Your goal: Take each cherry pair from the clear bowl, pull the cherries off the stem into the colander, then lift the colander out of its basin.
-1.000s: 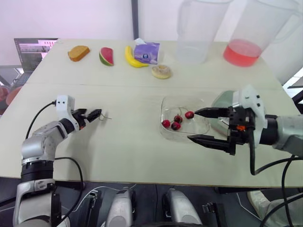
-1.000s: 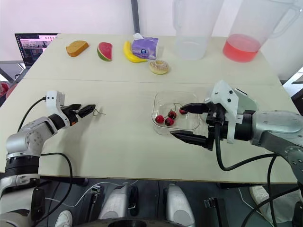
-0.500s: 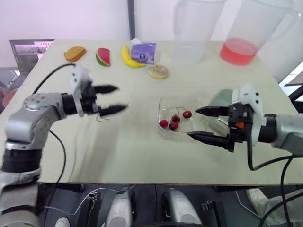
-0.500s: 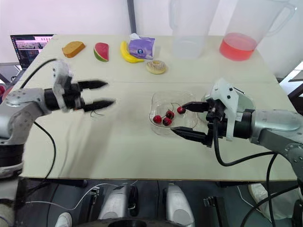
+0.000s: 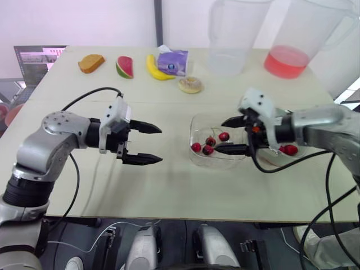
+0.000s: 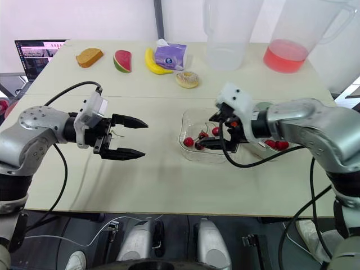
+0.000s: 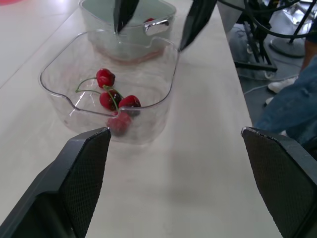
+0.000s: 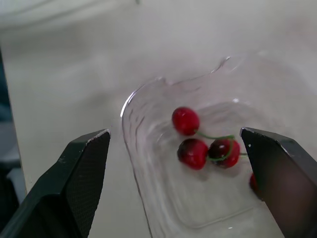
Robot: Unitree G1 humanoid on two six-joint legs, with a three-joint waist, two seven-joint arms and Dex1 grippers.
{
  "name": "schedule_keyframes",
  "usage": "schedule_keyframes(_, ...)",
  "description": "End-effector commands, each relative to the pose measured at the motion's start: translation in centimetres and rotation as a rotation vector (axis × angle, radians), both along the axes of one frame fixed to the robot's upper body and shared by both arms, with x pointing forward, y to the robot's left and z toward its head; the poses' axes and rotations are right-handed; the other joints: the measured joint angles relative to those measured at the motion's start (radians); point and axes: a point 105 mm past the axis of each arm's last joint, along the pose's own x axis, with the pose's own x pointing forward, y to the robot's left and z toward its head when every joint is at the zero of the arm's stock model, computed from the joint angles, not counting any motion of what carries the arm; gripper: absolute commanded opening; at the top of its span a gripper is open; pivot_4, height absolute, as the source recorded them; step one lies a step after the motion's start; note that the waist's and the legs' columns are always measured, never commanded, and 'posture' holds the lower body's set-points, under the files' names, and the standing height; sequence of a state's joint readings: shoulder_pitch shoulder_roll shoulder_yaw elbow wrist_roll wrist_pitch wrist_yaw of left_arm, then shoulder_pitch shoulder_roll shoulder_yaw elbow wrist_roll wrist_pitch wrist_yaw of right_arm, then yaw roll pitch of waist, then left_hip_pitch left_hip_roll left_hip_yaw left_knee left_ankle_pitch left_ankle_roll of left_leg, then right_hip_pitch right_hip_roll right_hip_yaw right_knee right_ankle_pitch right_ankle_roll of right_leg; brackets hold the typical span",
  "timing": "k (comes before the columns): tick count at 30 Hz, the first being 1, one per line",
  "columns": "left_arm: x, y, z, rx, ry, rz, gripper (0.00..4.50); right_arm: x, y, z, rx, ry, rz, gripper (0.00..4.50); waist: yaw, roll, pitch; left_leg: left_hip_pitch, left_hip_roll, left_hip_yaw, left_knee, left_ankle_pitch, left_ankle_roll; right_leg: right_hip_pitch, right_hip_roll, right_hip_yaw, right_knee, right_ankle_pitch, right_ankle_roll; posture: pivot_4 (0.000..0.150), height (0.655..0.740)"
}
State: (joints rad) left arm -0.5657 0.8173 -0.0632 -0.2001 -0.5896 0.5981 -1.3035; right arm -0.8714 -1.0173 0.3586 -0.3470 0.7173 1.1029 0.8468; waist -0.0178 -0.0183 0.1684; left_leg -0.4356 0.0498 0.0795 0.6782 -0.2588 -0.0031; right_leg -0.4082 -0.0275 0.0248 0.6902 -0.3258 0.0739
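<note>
The clear bowl sits right of the table's middle and holds several red cherries on green stems. My right gripper is open, its two fingers reaching from the right over the bowl and straddling the cherries. My left gripper is open and empty, pointing at the bowl from a short way to its left. Just behind the right hand stands the pale green colander in its basin, with red cherries inside. The right wrist view looks down on the cherries.
Along the far edge lie a bread slice, a watermelon slice, a banana, a tissue pack and a donut. A clear pitcher and one with red liquid stand behind. A laptop sits far left.
My left arm swung from the table's left side toward the bowl and its fingers stayed open. My right gripper moved left over the bowl, uncovering the colander.
</note>
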Motion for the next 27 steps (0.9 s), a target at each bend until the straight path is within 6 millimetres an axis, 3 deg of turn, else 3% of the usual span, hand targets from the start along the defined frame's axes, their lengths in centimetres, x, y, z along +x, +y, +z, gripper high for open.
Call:
schedule_keyframes(1,0.1,-0.2,1.0,-0.010,-0.058,-0.007,4.50,1.3,0.3,-0.1,-0.087,-0.042,0.048,3.92,0.001,0.000,0.000,0.000,0.000,0.000,0.000,0.000,0.000,0.000,0.000,0.000,0.000,0.000,0.000,0.150,0.7400)
schedule_keyframes(3,0.1,-0.3,1.1,-0.013,-0.058,-0.005,4.50,2.0,0.3,-0.6,-0.128,-0.050,0.066,3.31,0.003,0.000,0.000,0.000,0.000,0.000,0.000,0.000,0.000,0.000,0.000,0.000,0.000,0.000,0.000,0.150,0.7400)
schedule_keyframes(15,0.2,-0.5,0.9,-0.020,-0.054,0.007,4.50,3.9,0.2,-3.3,-0.231,-0.046,0.088,3.31,0.004,0.000,0.000,-0.003,0.000,0.000,0.002,0.000,0.000,-0.001,0.000,-0.001,0.001,0.000,0.000,0.150,0.7400)
schedule_keyframes(27,0.5,-0.7,0.8,-0.023,-0.058,0.016,4.50,3.2,0.9,-5.6,-0.252,0.003,0.112,3.31,0.004,0.000,0.000,-0.003,0.000,-0.001,0.002,0.000,0.000,-0.001,0.000,-0.001,0.001,0.000,0.000,0.150,0.7400)
